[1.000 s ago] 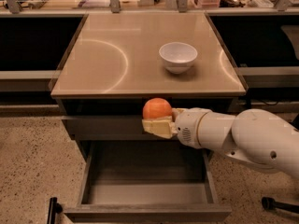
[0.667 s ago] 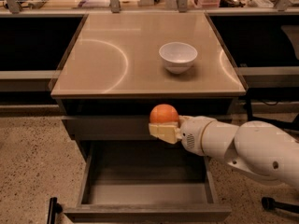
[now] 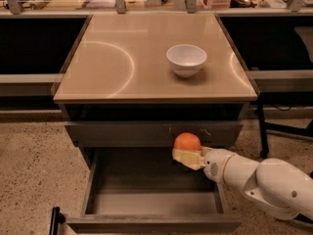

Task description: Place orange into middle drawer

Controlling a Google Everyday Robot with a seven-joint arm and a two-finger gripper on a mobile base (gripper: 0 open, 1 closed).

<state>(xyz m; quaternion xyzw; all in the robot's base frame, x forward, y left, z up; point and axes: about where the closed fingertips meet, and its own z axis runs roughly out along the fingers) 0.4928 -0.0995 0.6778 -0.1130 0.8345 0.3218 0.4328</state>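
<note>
The robot's pale two-fingered hand [image 3: 188, 153], reaching in from the lower right of the frame, is clenched around the round, bright orange [image 3: 187, 141]. It holds the fruit above the back right part of the wide grey metal middle drawer [image 3: 142, 200], which stands open at the bottom centre. The orange hangs just in front of the scratched grey drawer front [image 3: 122, 132] above. A release from this height could let the orange bounce or roll across the plain floor. An upward drift could knock it against that front, and the white arm [image 3: 274, 180] lies near the drawer's right wall. A white ceramic bowl [image 3: 186, 59] stands on the tan counter [image 3: 107, 58]. No brand, label or writing can be read.
</note>
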